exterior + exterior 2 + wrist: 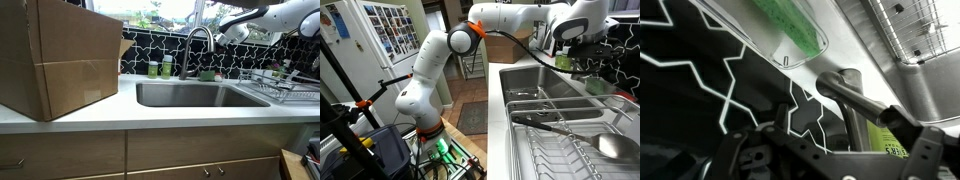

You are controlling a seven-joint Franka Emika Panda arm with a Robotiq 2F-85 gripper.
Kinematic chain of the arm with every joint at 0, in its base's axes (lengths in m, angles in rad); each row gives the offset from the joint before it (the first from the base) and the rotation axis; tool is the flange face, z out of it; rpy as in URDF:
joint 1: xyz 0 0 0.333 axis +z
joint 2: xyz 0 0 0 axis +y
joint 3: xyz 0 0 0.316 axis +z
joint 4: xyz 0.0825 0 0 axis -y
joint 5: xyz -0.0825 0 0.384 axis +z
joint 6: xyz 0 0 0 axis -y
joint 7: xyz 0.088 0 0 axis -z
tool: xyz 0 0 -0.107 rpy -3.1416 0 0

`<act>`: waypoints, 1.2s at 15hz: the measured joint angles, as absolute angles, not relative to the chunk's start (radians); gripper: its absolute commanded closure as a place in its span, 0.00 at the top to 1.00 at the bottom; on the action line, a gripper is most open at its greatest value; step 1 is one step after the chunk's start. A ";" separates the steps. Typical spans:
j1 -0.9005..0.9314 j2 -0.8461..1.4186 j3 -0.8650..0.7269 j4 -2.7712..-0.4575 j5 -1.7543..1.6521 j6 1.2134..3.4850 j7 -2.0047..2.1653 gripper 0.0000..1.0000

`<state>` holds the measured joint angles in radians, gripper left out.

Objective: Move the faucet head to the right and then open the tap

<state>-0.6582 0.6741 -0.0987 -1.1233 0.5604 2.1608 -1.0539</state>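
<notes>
Exterior view, front of counter (70, 112): arm comes in from the upper side, and the fingers (220, 38) sit right at the faucet head (211, 44), touching or nearly so. The tap (188, 55) arches up on the far side of the head from the fingers. Two green bottles (160, 68) stand beyond the tap from the fingers, low on the sink edge. The dish rack (275, 88) is below the fingers and away from the tap. The cardboard box (60, 55) is well apart, past the bottles. The fingers are at head height, probably so a sideways push swings the spout instead of loading the base.

Exterior view along the counter: robot arm (430, 70) reaches over the sink (535, 85), wrist dark against the backsplash. The spout is not clearly separable here. The rack is near the camera, well apart from the fingers.

Wrist view: the silver spout runs diagonally just ahead of the fingers, heading toward one dark finger link at the lower corner. A green dispenser (790, 25) lies beyond the spout. Black tile (700, 90) is close behind, so there is little clearance.

Finger state: released, not clenched on the spout.

Judgement: step one, swinging the head, is in hand. The tap is not yet opened.
</notes>
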 measured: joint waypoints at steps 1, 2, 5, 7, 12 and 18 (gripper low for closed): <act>-0.658 0.674 -0.100 -1.123 0.560 2.167 -1.053 1.00; -0.658 0.674 -0.101 -1.123 0.560 2.173 -1.053 1.00; -0.659 0.675 -0.104 -1.123 0.560 2.186 -1.050 1.00; -0.659 0.675 -0.105 -1.123 0.560 2.188 -1.050 1.00; -0.659 0.675 -0.106 -1.123 0.560 2.189 -1.047 1.00; -0.658 0.675 -0.107 -1.123 0.560 2.186 -1.045 1.00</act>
